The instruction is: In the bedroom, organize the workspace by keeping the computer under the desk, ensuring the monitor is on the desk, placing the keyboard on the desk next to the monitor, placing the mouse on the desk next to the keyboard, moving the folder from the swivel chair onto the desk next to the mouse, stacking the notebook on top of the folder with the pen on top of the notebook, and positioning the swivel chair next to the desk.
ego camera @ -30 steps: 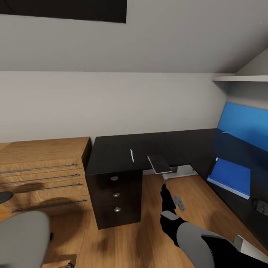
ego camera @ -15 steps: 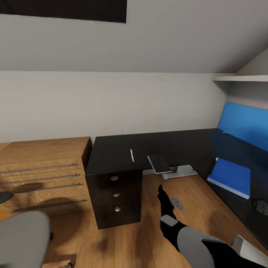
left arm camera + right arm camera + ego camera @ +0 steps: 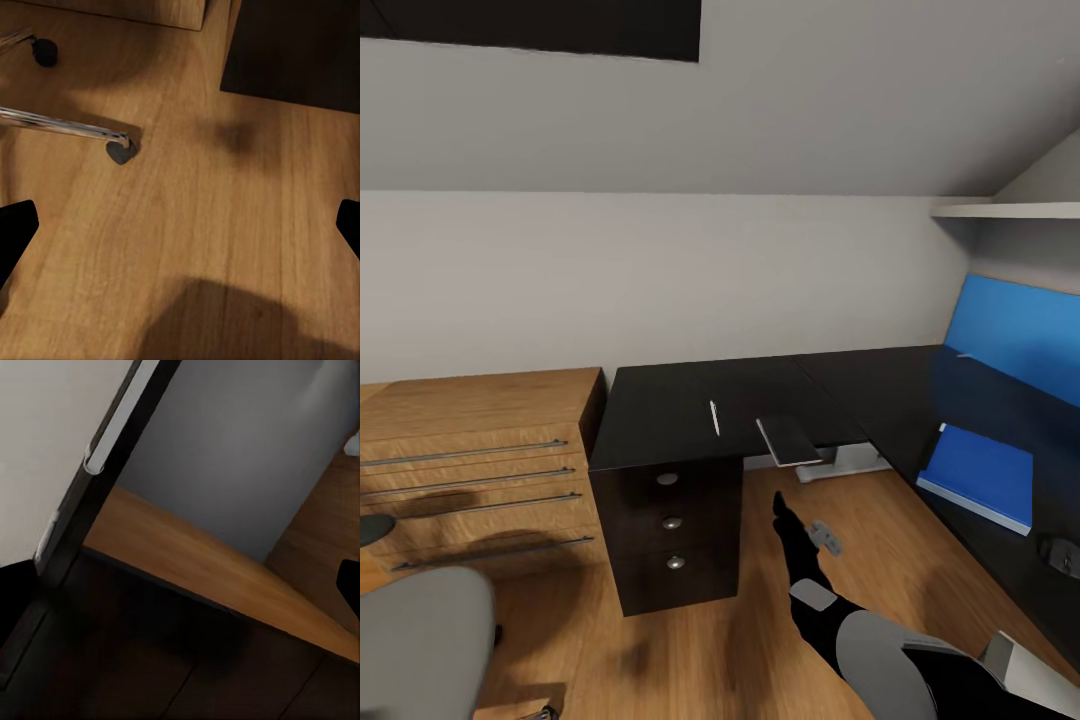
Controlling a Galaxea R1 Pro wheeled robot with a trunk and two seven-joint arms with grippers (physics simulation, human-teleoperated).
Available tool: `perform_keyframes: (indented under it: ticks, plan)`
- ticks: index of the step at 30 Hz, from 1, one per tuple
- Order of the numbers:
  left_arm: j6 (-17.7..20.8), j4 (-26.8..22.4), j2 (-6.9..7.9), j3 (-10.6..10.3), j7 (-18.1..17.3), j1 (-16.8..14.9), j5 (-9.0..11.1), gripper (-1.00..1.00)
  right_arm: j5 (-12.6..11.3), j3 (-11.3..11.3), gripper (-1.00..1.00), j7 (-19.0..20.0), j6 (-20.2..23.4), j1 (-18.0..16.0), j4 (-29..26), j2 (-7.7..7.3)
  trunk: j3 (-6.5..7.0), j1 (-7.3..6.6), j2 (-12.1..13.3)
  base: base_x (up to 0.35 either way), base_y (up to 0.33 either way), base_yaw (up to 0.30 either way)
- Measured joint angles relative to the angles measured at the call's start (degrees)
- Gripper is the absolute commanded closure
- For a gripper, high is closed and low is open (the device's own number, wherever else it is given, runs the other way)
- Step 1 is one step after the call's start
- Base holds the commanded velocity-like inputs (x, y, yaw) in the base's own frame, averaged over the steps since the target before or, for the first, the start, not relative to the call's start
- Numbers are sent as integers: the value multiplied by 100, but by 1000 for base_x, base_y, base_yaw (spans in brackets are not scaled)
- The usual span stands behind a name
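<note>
The swivel chair (image 3: 415, 640) sits nearest at the lower left, and the right gripper (image 3: 785, 515) hangs over the wooden floor before the counter (image 3: 660, 420), whether its jaws are open or shut unclear. The left gripper's jaws stand wide apart, empty. Farther off, the pen (image 3: 714, 417) and notebook (image 3: 788, 440) lie on the counter, with the folder (image 3: 980, 475) and mouse (image 3: 1063, 553) on its right wing.
</note>
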Motion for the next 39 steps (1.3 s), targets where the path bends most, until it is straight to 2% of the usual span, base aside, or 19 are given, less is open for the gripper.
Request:
perform_keyframes:
  ticks: [10,25,39]
  plan:
    - [0,2,0,-7,-1,1,-7,-100,155,-1,-100,20,726,1,-2,-43,0,0,0,0,0,0]
    - [0,1,0,-10,-1,-1,-7,-100,138,-24,-100,7,934,0,-25,-207,0,0,0,0,0,0]
    - [0,1,0,-10,-1,0,-7,-100,119,-37,-100,32,1130,0,-41,-385,251,-307,560,0,0,0]
